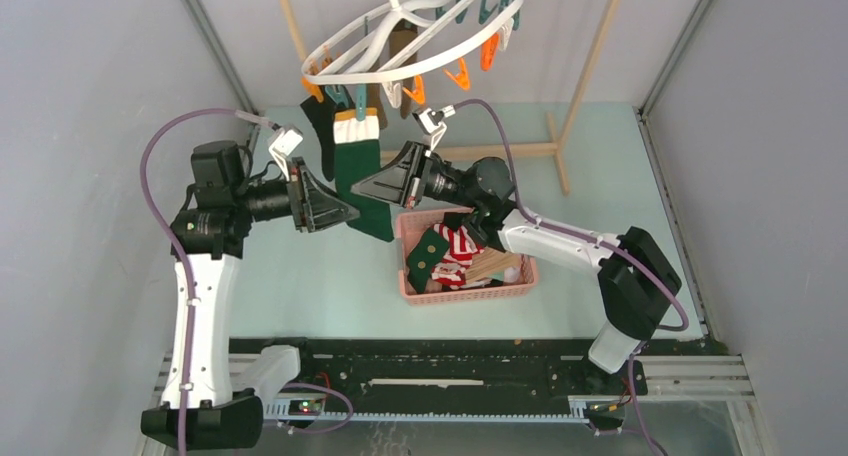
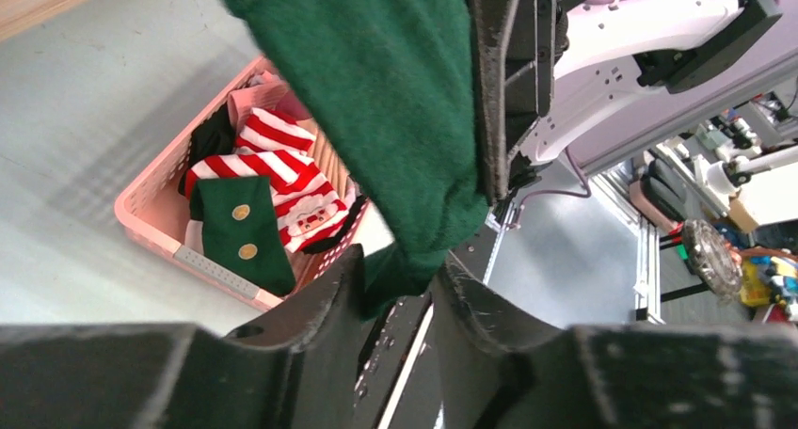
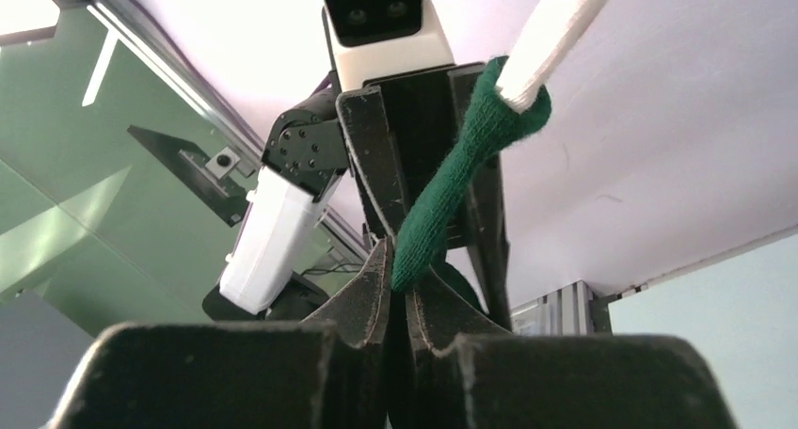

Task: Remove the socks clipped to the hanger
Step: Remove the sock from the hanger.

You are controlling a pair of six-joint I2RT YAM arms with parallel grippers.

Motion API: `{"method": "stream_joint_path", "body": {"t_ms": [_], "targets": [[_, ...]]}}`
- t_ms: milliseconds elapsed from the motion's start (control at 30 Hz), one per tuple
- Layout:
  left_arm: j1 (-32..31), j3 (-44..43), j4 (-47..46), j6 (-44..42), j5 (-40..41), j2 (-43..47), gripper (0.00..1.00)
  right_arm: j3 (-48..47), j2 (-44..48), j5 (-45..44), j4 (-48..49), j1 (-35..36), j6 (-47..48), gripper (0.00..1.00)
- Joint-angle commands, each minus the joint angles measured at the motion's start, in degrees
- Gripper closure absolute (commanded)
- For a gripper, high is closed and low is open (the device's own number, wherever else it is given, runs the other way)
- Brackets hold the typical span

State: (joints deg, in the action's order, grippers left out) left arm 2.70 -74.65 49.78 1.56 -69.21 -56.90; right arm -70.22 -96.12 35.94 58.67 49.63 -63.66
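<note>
The white oval hanger [image 1: 410, 36] hangs at the top with teal and orange pins. Below its left side hang a black sock [image 1: 322, 136] and a dark green sock [image 1: 362, 176] with a white cuff; a brown sock [image 1: 402, 51] hangs further back. My left gripper [image 1: 345, 214] comes from the left and is closing on the green sock's lower end [image 2: 376, 90], the fabric filling the gap between its fingers [image 2: 400, 260]. From the right, my right gripper [image 1: 362, 189] pinches the same sock's edge [image 3: 442, 194] at its narrow fingertips [image 3: 400, 264].
A pink basket [image 1: 470, 294] stands just right of the hanging sock, under my right arm. It holds a red-and-white striped sock [image 1: 460, 246], a green buttoned one [image 1: 428, 256] and others. The light wooden rack frame [image 1: 590, 66] stands behind. Grey walls close both sides.
</note>
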Motion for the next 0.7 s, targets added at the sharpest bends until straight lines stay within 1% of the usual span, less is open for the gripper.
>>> {"method": "stream_joint_path", "body": {"t_ms": [0,133,200,267,333,433,467,567,600,667], "targets": [[-0.59,1.98,-1.61,-1.04,-2.01,1.65,0.69,0.17,-0.67,-2.44,1.1,1.52,-1.37,0.88],[-0.59,2.74,-1.7,-0.91,-0.89,2.19,0.86,0.12,-1.18,-4.84,-0.15,1.48,-1.18,0.82],[-0.6,2.91,-1.7,-0.65,-0.25,2.28,0.93,0.17,-0.91,-6.92,-2.3,1.44,-0.03,0.74],[-0.59,3.04,-1.77,-0.32,0.32,2.44,0.99,0.17,-0.31,-9.47,-4.97,1.44,1.88,0.67],[-0.59,3.1,-1.87,0.12,0.56,2.77,1.0,0.17,0.67,-12.27,-7.46,1.39,4.02,0.57],[-0.59,3.11,-2.02,0.56,0.57,3.55,1.0,0.17,1.46,-15.27,-9.62,1.15,6.73,0.48],[-0.59,3.1,-2.05,0.58,0.57,3.93,1.0,0.12,1.72,-16.47,-10.43,1.1,7.51,0.43],[-0.59,3.17,-2.23,0.8,1.04,4.65,1.0,0.17,2.38,-21.68,-12.58,0.6,10.09,0.24],[-0.59,3.18,-2.21,0.82,1.15,4.81,1.0,-0.22,2.26,-23.01,-12.5,0.42,10.64,0.19],[-0.59,3.28,-2.23,0.81,1.47,5.15,1.0,-2.72,1.32,-23.95,-14.21,-0.19,11.72,0.13]]}}
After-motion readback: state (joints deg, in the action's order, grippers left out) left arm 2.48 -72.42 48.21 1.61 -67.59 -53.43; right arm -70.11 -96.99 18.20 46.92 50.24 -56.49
